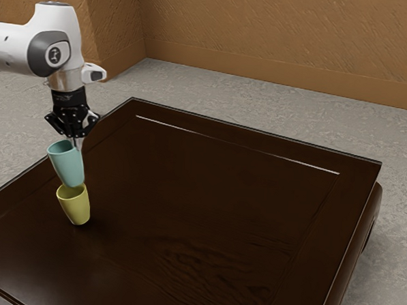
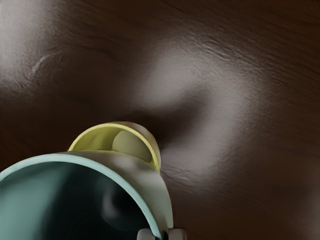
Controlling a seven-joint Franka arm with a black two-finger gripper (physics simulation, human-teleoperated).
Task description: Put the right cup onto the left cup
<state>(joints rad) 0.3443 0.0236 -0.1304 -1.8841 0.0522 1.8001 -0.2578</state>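
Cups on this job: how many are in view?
2. The tapered teal cup is held by its rim in the black two-finger gripper; the tapered yellow cup stands lower, on the dark wooden table.

In the upper left of the exterior view, the arm (image 1: 59, 23) has smooth, rounded white casings, with a dark grey cap (image 1: 51, 54) around a pale disc bearing a dark marking. Below sit a silvery collar (image 1: 65, 80) and a white side piece (image 1: 93, 73) with a dark face. The gripper (image 1: 77, 144) is black and angular, dotted with small pale screws, its tips light grey.
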